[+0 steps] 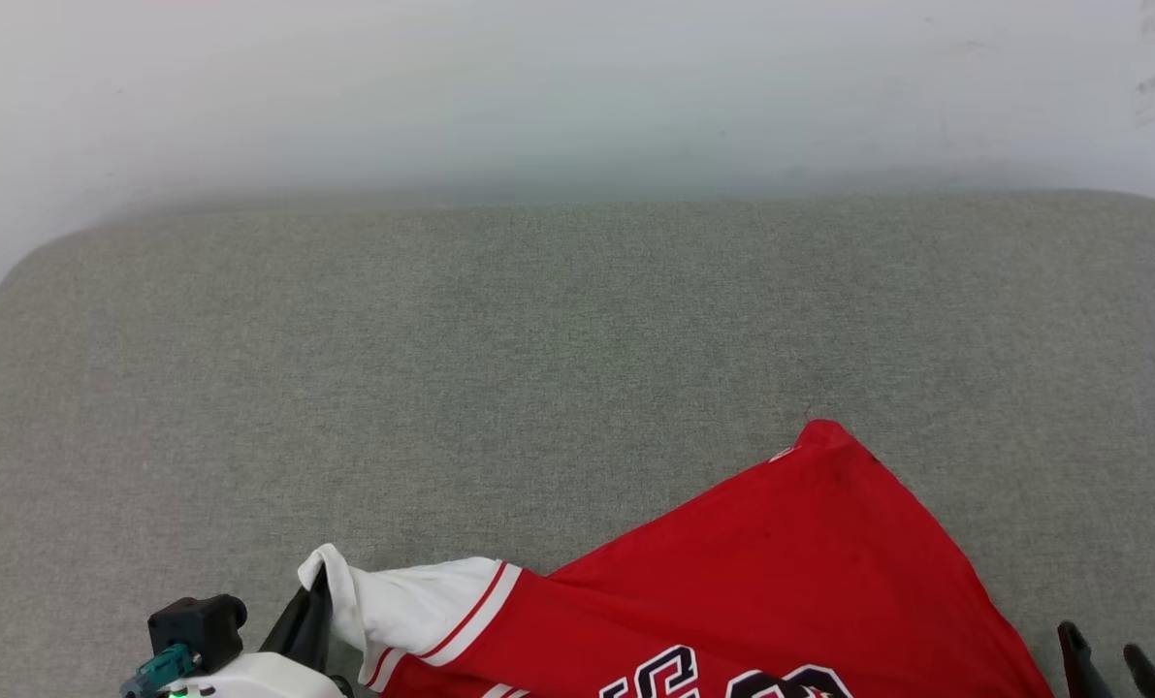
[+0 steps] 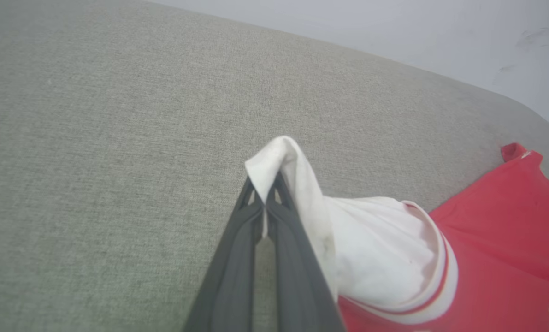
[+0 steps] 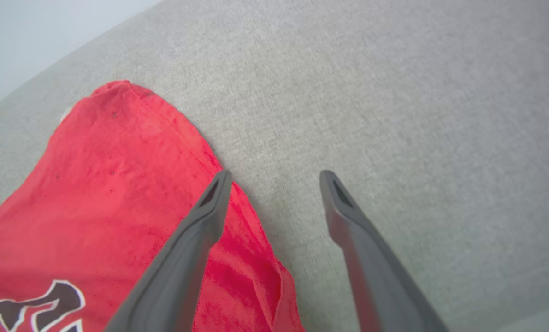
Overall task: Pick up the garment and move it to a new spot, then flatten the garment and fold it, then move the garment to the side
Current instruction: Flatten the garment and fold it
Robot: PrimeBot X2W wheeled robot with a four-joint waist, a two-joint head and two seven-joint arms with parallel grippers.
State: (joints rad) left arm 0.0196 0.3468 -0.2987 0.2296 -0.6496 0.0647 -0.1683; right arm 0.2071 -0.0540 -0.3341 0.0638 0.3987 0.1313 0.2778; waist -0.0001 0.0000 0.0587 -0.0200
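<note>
garment (image 1: 781, 562), red, on grey cushion (image 1: 441, 339): left gripper (image 2: 266, 186) clamped on its white sleeve tip; right gripper (image 3: 276, 177) spread apart over its red edge.

The light is bright, soft and even in all three pictures. There are no hard shadows, just a faint soft one along the edge of the red jersey shirt (image 3: 117, 184). Nothing glares. In the head view the far edge of the grey fabric surface (image 1: 538, 320) looks foggy where it meets the white wall (image 1: 538, 87). The fingers of the left gripper (image 2: 265, 182) and the right gripper (image 3: 275, 174) go blurry close to the camera. The surface's edge bends in the wrist views.
</note>
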